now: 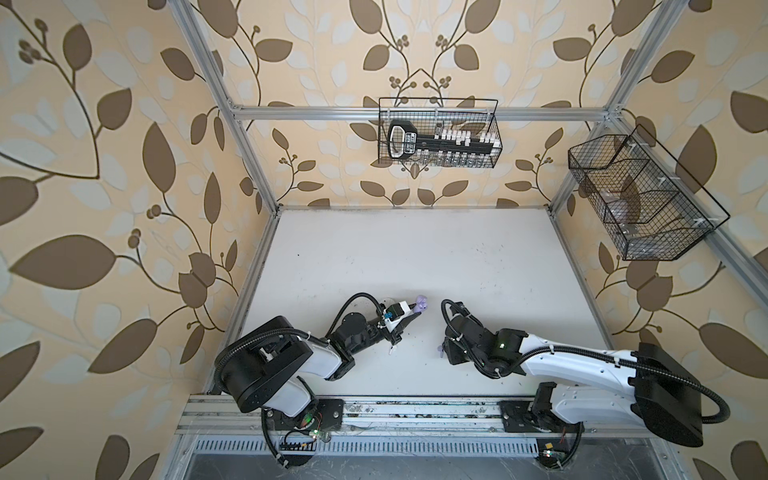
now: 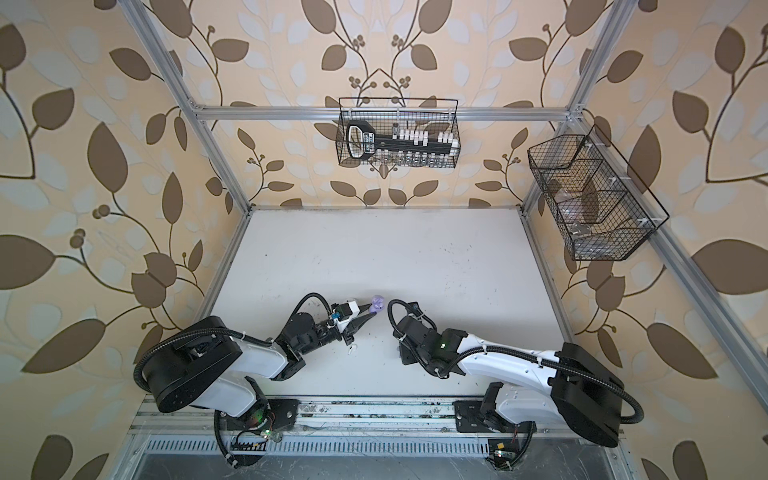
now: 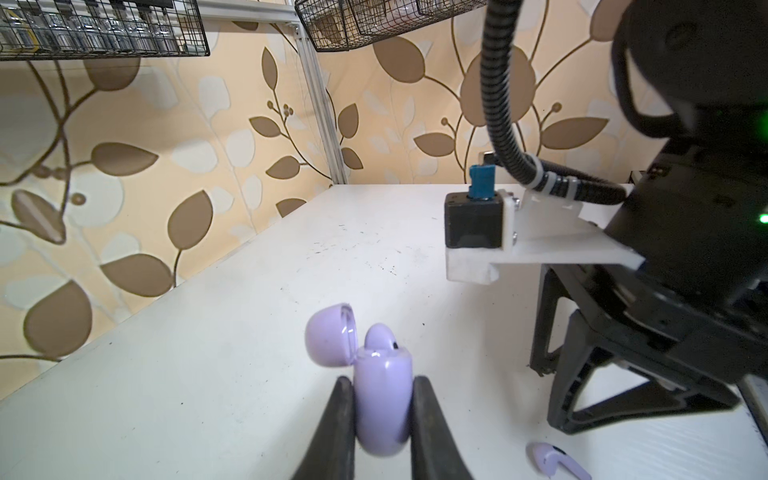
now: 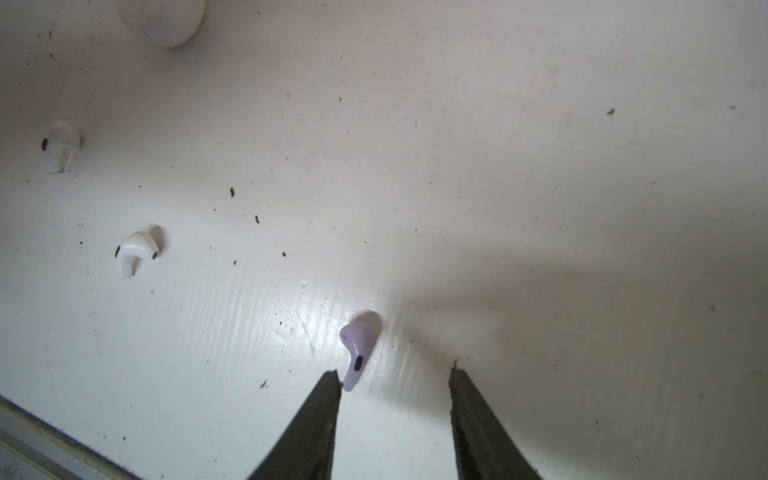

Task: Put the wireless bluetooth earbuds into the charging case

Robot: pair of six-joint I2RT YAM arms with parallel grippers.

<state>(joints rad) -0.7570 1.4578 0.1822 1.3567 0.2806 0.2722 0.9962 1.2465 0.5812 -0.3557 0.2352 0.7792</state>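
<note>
My left gripper (image 3: 382,384) is shut on the body of a lavender charging case (image 3: 382,399), (image 1: 546,305), (image 2: 377,304). The case's lid (image 3: 328,336) stands open and one lavender earbud (image 3: 380,336) sits in it. A second lavender earbud (image 4: 358,349), (image 3: 555,459) lies on the white table. My right gripper (image 4: 395,374) hangs open just above it, with the stem tip beside one fingertip (image 4: 332,380). Two white earbuds (image 4: 135,249), (image 4: 61,143) lie farther off, near a white case (image 4: 166,20). In both top views one white earbud (image 1: 390,351), (image 2: 352,348) shows below the left wrist.
A wire basket (image 1: 438,133) with a black tool hangs on the back frame and another basket (image 1: 640,199) hangs on the right frame. The aluminium rail (image 1: 415,409) holding both arm bases runs along the table's front edge. Dark specks dot the table (image 1: 415,249).
</note>
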